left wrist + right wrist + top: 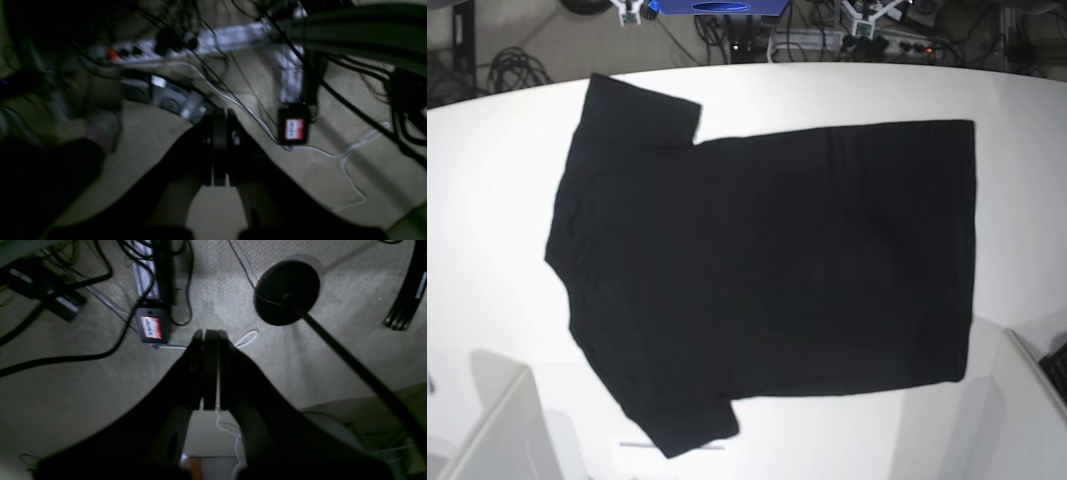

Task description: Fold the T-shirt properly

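From my station I see the large plain black short-sleeved cloth T-shirt (pixel 767 270) spread flat across the middle of the white round-edged table (pixel 487 180), collar end toward the table's left edge and hem toward its right edge. One sleeve reaches toward the far edge, the other toward the near edge.

Only a small part of each arm shows at the top edge of the base view. In the left wrist view, which is dark and smeared, the left gripper (pixel 218 150) has its jaws pressed together on nothing, over beige carpet (pixel 150 140) with what I take to be a white power strip (pixel 140 53) among black cables. The right gripper (pixel 210 370) is likewise pinched closed and empty, over carpet near a round black stand base (pixel 287 291).
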